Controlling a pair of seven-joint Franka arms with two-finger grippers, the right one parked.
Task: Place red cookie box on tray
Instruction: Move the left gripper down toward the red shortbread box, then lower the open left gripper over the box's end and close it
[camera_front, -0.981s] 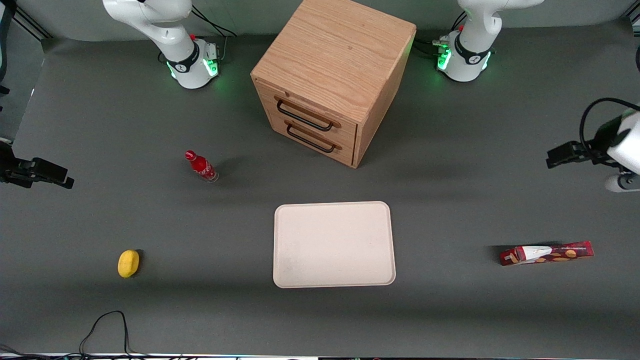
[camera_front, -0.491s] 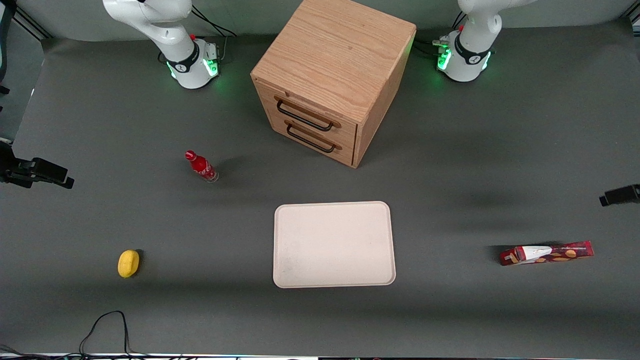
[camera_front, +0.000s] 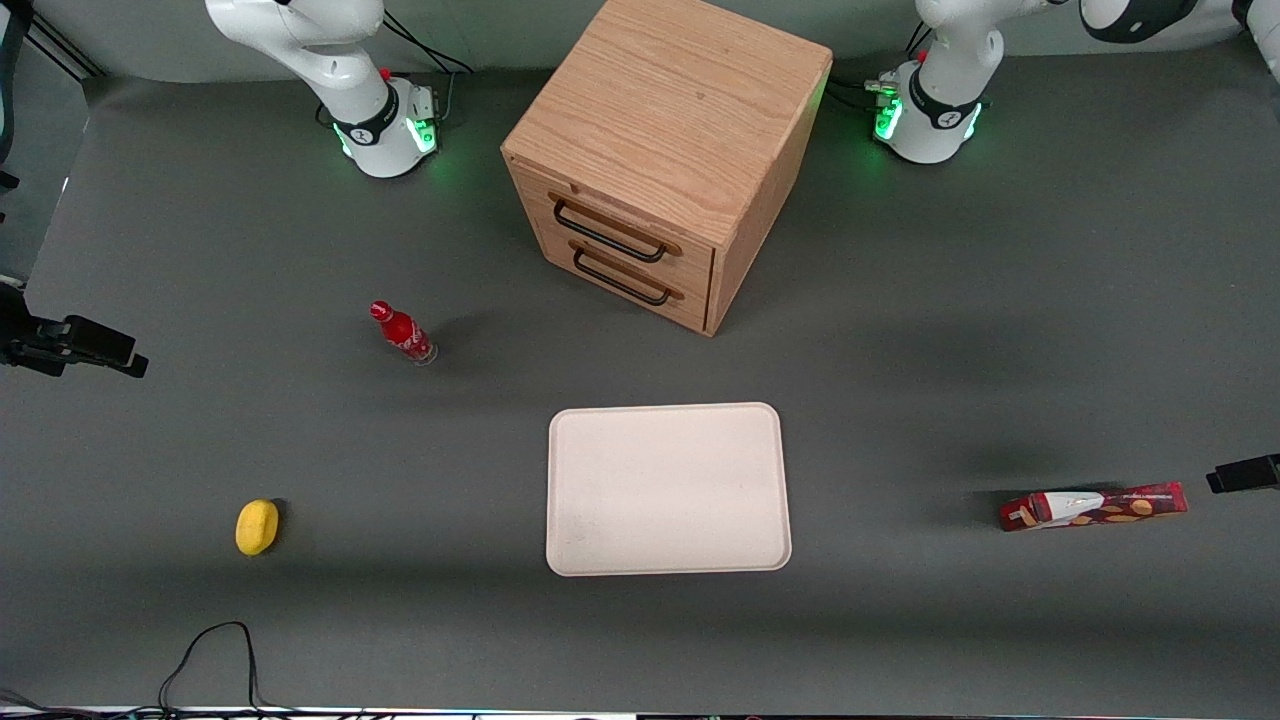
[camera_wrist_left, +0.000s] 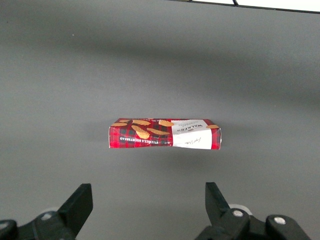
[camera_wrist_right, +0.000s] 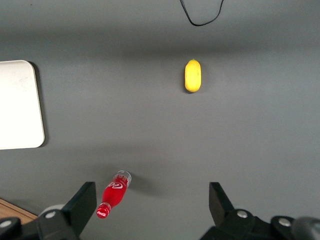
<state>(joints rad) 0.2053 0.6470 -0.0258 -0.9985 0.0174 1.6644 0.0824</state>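
The gripper (camera_wrist_left: 146, 207) hangs in the air above the table with its two fingers (camera_wrist_left: 77, 205) spread wide and nothing between them, and the red cookie box (camera_wrist_left: 165, 133) lies flat on the grey table (camera_wrist_left: 160, 60) just ahead of the fingertips, not yet between them. In the front view only a dark part of the working arm shows at the frame's edge, close by the box (camera_front: 1092, 506), which sits toward the working arm's end of the table, well apart from the tray (camera_front: 667, 489). The step in hand looks like the approach to the pick. To do it well, the hand should come forward until the box is centred under it, then drop straight down. The box's long side runs from one finger to the other, so the wrist probably needs a quarter turn first, letting the fingers close across the slim width, not the length. Gripping near the middle of the box, about where the white label meets the cookie pictures, should keep it from tipping when lifted. Thin cardboard may dent, so a gentle squeeze seems wise. The tray lies bare and ready to take the box.
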